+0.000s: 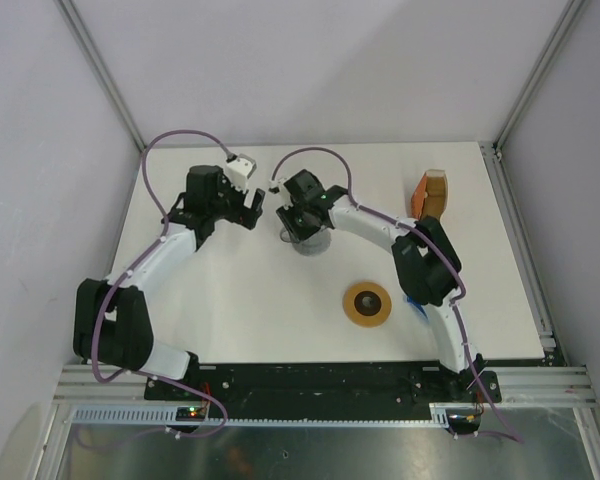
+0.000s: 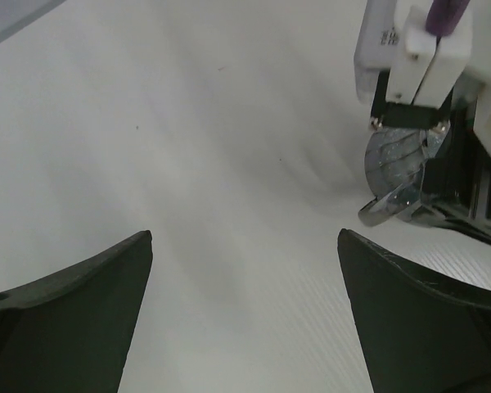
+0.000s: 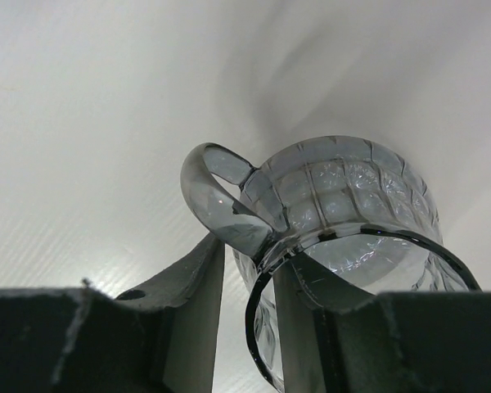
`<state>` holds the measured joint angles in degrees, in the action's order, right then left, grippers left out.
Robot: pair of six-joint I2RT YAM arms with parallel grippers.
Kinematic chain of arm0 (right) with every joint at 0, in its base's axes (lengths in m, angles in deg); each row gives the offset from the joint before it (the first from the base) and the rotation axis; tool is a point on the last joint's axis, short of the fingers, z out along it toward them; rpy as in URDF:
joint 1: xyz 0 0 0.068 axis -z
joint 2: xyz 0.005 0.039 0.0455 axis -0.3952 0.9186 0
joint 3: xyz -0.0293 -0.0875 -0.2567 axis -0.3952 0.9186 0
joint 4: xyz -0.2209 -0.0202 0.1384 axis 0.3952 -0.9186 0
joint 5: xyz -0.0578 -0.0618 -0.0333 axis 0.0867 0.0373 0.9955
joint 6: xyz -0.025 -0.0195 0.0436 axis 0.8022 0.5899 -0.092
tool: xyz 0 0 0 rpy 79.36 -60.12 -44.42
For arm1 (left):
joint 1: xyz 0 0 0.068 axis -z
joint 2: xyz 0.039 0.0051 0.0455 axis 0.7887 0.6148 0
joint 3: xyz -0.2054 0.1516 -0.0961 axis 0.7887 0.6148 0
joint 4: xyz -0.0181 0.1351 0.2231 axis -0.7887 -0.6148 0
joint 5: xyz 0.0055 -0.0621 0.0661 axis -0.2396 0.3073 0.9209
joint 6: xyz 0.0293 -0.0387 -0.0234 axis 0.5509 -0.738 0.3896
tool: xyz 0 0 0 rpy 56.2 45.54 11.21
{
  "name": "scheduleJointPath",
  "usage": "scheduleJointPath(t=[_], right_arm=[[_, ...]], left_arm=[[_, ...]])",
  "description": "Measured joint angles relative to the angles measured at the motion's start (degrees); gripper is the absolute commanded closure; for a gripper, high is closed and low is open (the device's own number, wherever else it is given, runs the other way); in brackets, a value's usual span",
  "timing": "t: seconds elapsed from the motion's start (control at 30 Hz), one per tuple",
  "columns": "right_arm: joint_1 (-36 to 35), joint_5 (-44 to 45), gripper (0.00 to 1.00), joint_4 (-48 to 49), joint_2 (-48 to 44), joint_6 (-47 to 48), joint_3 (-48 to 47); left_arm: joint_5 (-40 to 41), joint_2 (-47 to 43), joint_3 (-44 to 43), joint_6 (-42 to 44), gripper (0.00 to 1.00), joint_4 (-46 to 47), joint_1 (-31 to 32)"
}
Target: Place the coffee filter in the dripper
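The right hand (image 3: 250, 270) is clamped on the rim of the glass jug (image 3: 344, 188). One finger is inside the mouth and the other outside, just beside the handle, with the glass wall pinched between them. The jug stands upright on the worktop (image 1: 230, 300), near its middle.

The left hand (image 2: 245, 236) hovers at 10 o'clock from the jug, its fingers wide apart with only bare worktop between them.

From above, the dripper (image 1: 418, 306) shows only as a blue sliver at 4 o'clock from the right hand, near the right edge. It is tucked under that arm's own elbow, so its tilt and the way its mouth faces cannot be read.

A single coffee filter cannot be picked out. The only filter paper in view is the orange-brown stack (image 1: 430, 195) at 2 o'clock from the jug, near the far right corner. Whether a loose sheet lies on it or beside it I cannot tell.

Both filter paper and dripper lie on the right arm's side, well apart from the left hand, so the right arm looks the nearer one. Its hand is taken up by the jug, though, and would probably have to let go first. A flat brown ring (image 1: 367, 303) with a dark hole lies at 5 o'clock from the jug, between jug and dripper. The right elbow itself covers the dripper.
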<state>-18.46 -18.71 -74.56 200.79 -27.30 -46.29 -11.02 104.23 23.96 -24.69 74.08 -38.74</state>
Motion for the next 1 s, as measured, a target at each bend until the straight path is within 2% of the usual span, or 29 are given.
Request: scheduleJointPath(t=[0.3,0.73,0.9,1.0], right_arm=[[-5.11,0.11,0.67,1.07,-1.40,0.00,0.74],[-5.75,-2.25,0.44,0.46,-5.35,-1.33,1.68],[-3.98,-2.73,0.44,1.31,-10.64,-1.49,2.89],[-0.50,-4.17,0.51,4.42,-19.28,-2.71,8.46]], left_arm=[[0.00,-1.20,1.73,0.00,0.00,-0.02,-0.13],[-0.15,-1.68,1.95,0.04,0.00,-0.46,-0.76],[-0.09,-2.16,1.95,0.04,0.00,-0.35,-0.94],[0.02,-2.16,1.95,0.04,0.00,-0.39,-1.11]])
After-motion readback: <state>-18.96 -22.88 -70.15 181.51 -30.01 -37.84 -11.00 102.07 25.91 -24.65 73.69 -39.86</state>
